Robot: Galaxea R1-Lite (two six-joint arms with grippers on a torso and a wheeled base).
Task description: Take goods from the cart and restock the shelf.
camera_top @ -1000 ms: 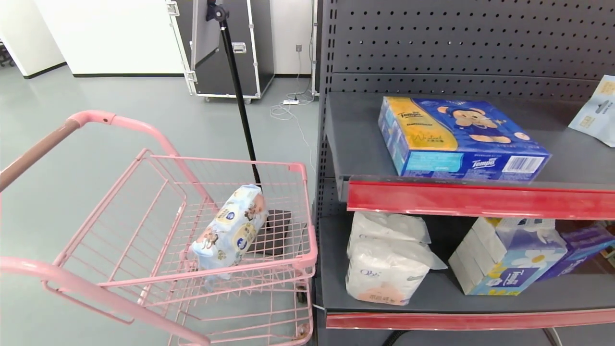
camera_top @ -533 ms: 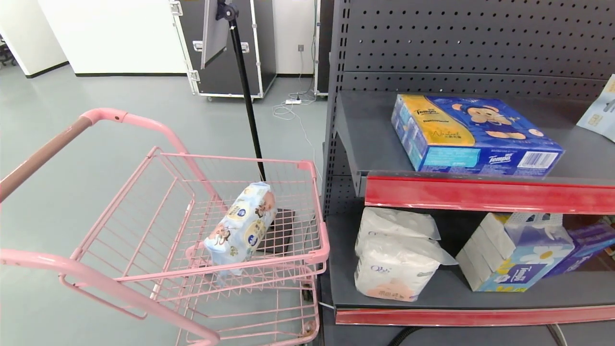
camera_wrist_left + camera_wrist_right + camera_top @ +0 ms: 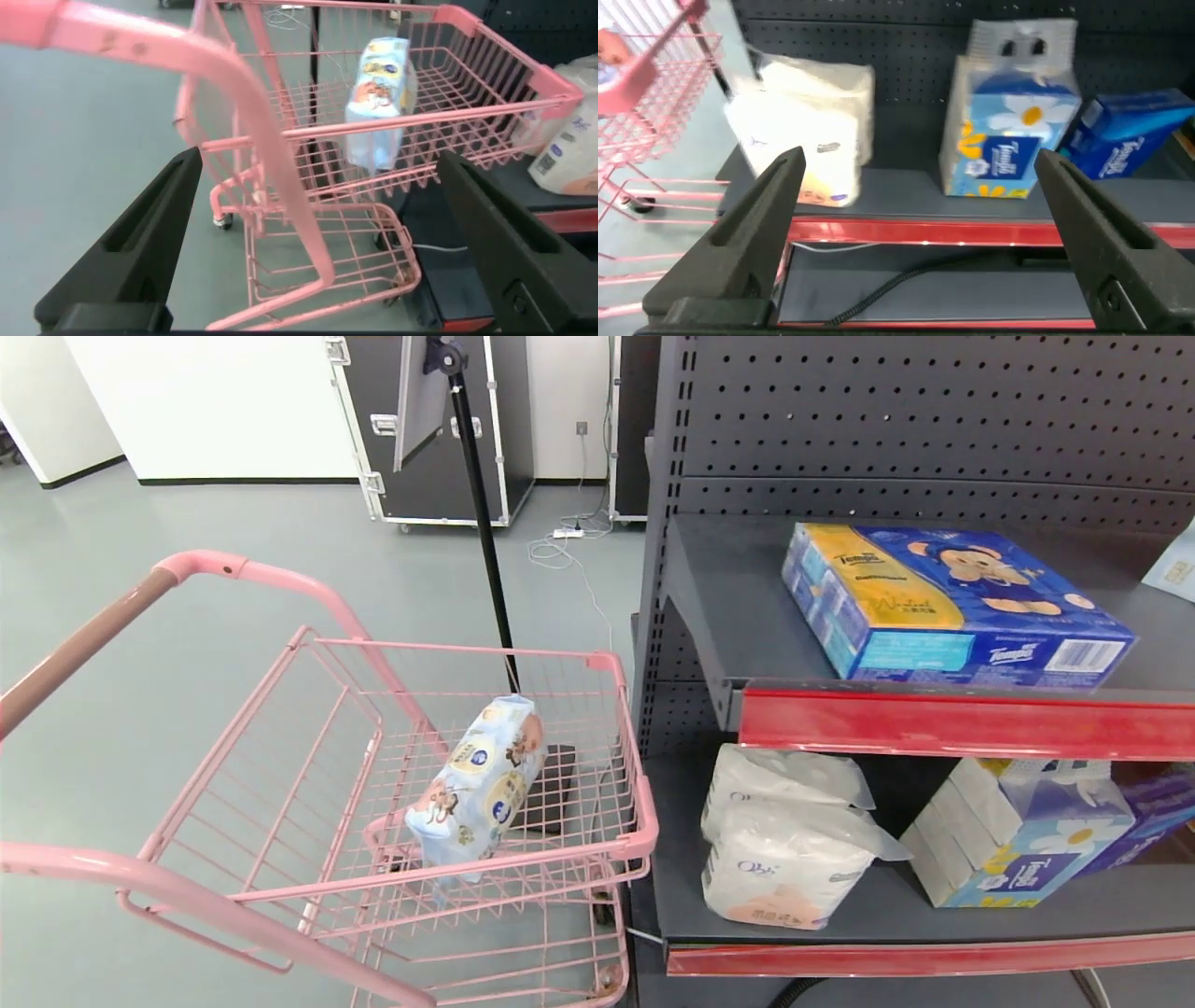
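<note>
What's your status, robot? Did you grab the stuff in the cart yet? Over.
Left gripper open, right gripper open, both holding nothing. Pack in cart, not yet shelved. Handle between left gripper and pack.

Floor point(image 3: 187, 523): smooth grey. Rear wall point(image 3: 224, 401): white, dark skirting. A black wheeled case point(image 3: 509, 429) with metal edges stands against it. Black stand pole point(image 3: 481, 523) in front; white cables point(image 3: 560, 555) on the floor.

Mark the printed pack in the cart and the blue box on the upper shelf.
printed pack point(image 3: 481, 784), head view, middle of its printed face
blue box point(image 3: 952, 583), head view, centre of its top face
</note>
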